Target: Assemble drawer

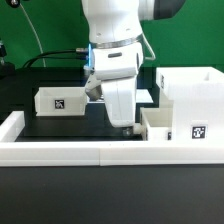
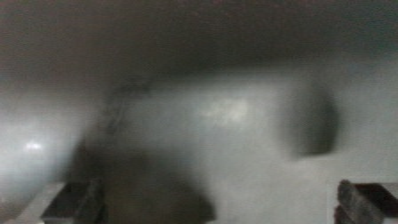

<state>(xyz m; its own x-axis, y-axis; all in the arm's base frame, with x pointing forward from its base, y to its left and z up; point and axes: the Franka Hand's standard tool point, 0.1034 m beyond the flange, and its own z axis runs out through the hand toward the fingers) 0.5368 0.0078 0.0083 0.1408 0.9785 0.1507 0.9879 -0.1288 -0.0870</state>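
The tall open-fronted white box [image 1: 196,88] stands at the exterior view's right. A small white tray [image 1: 160,123] sits low against its left side, by the front wall; a square tag [image 1: 197,133] shows on the white front face beside it. A second small tray [image 1: 59,99] with a tag sits at the exterior view's left. My gripper [image 1: 124,126] points down just left of the first tray, close to the black table. In the wrist view my gripper [image 2: 222,206] has its fingertips [image 2: 368,203] wide apart, with only a blurred white surface filling the picture. Nothing shows between the jaws.
The long low white border wall [image 1: 90,152] runs along the front, and its left arm [image 1: 12,124] runs back along the side. A flat white board [image 1: 148,97] lies behind the arm. Cables hang in the background.
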